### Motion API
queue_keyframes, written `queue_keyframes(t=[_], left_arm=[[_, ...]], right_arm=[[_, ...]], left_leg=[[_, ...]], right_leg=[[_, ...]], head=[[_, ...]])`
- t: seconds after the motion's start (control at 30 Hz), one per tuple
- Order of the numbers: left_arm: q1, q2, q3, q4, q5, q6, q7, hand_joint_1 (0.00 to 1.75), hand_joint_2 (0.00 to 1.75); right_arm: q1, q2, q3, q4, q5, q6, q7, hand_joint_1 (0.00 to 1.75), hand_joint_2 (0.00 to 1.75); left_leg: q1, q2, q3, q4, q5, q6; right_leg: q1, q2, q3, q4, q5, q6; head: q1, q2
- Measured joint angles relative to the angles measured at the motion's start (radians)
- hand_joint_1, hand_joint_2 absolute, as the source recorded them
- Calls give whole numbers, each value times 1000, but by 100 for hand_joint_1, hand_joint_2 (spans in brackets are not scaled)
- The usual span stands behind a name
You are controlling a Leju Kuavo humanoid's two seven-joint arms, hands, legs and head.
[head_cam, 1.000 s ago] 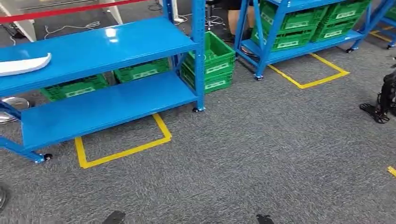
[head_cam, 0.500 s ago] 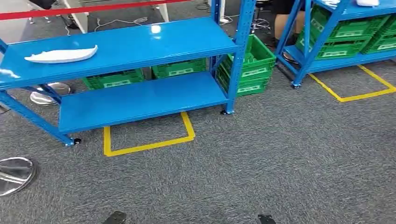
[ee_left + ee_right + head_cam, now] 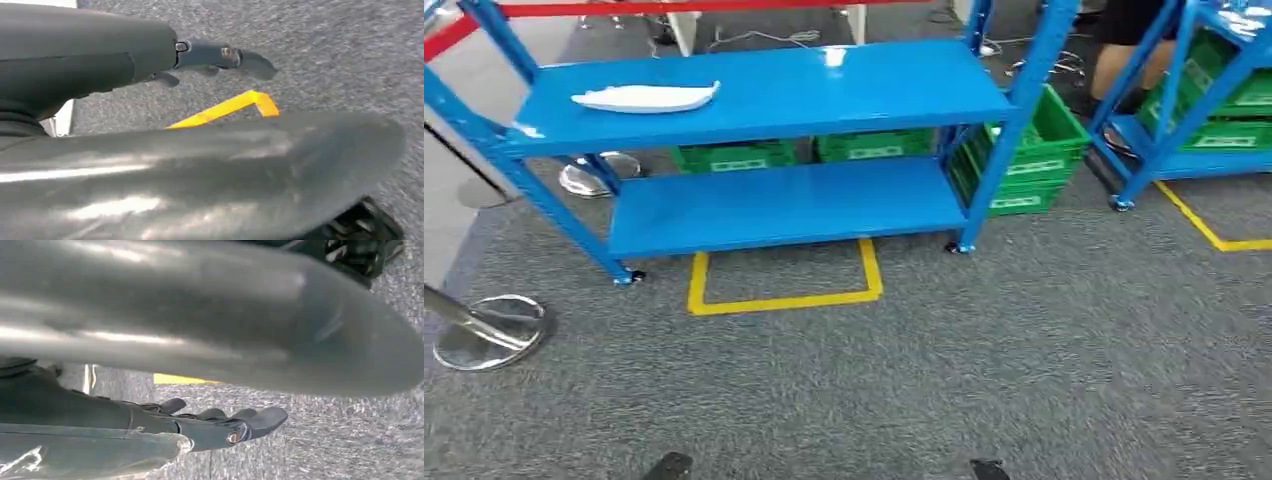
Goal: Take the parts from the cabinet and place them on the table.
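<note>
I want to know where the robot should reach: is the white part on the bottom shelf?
No, the white part lies on the top shelf of the blue rack.

A part (image 3: 646, 97) lies on the rack's (image 3: 824, 90) upper shelf, left end; crates (image 3: 1024, 150) stand right.

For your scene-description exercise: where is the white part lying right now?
In the head view, the white part lies on the top shelf of the blue rack, toward its left end, above the green crates.
</note>
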Motion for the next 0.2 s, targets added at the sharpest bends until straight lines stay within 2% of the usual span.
queue_keyframes(t=[0.03, 0.07, 0.1, 0.17, 0.2], left_arm=[[3, 0, 0, 0, 0, 1, 1, 0, 0], [2, 0, 0, 0, 0, 1, 2, 0, 0], [-2, 0, 0, 0, 1, 2, 2, 0, 0], [-1, -2, 0, 0, 1, 2, 2, 0, 0], [2, -2, 0, 0, 1, 2, 2, 0, 0]], right_arm=[[0, 0, 0, 0, 0, 0, 0, 0, 0], [1, 0, 0, 0, 0, 0, 0, 0, 0], [2, 0, 0, 0, -2, 0, 0, 0, 0], [4, 0, 0, 0, -3, 0, 0, 0, 0], [6, 0, 0, 0, -2, -1, 0, 0, 0]], left_leg=[[9, -9, 6, -6, 6, 8], [10, -18, 6, -7, 6, 12], [11, -28, 4, -7, 8, 16], [11, -46, 3, -6, 8, 20], [11, -54, 3, -6, 8, 20]], right_leg=[[-5, 19, -2, 5, -9, 9], [-6, 67, -13, 38, -33, 15], [-8, 95, -44, 104, -70, 16], [-8, 117, -128, 273, -138, 21], [-8, 120, -154, 316, -143, 21]], head=[[-1, 0], [8, 0], [13, 0], [18, 0], [19, 0]])
